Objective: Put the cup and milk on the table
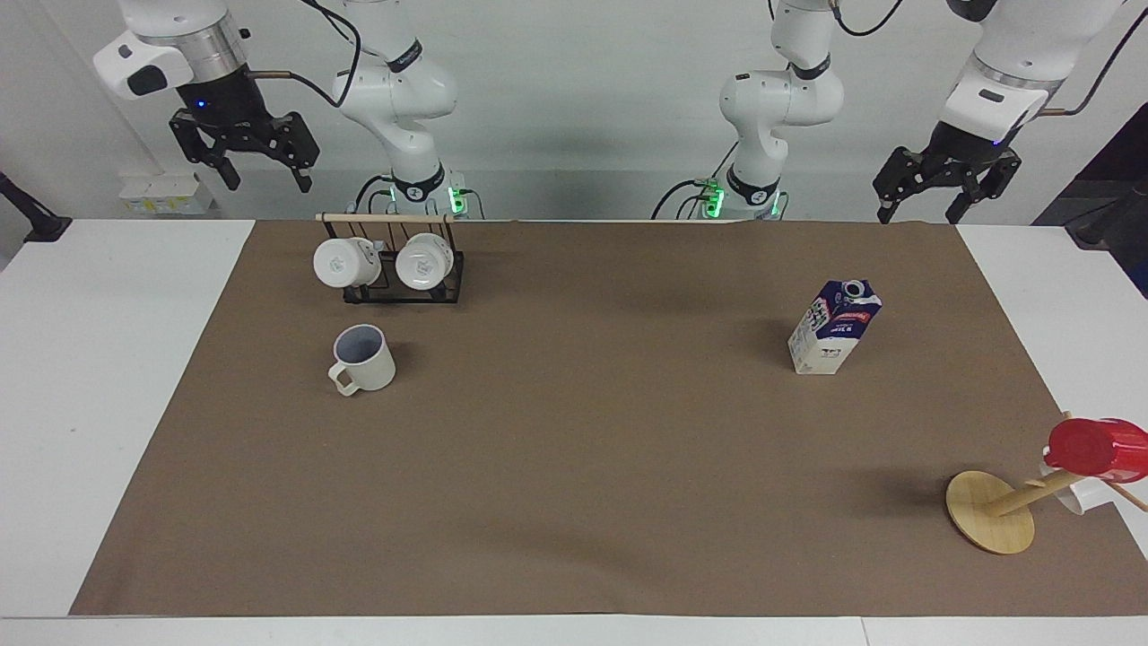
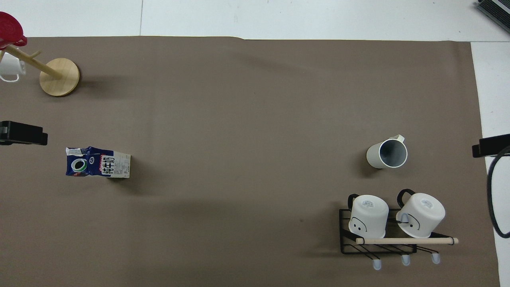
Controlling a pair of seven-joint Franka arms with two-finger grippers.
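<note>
The cream-beige cup (image 1: pixel 366 357) stands upright on the brown sheet (image 1: pixel 583 431) of the white table (image 1: pixel 108 359), toward the right arm's end, handle pointing away from the robots. It also shows in the overhead view (image 2: pixel 387 153). The milk (image 1: pixel 834 327) stands upright on the sheet toward the left arm's end and shows in the overhead view (image 2: pixel 97 161) too. My right gripper (image 1: pixel 266 182) hangs open and empty, high over its own end of the table. My left gripper (image 1: pixel 919 215) hangs open and empty, high over its own end. Both arms wait.
A black wire rack (image 1: pixel 395 292) with a wooden bar holds two glossy white mugs (image 1: pixel 423 262), nearer to the robots than the cup. A wooden mug tree (image 1: pixel 991 511) with a red cup (image 1: pixel 1094 447) and a white mug stands at the left arm's end.
</note>
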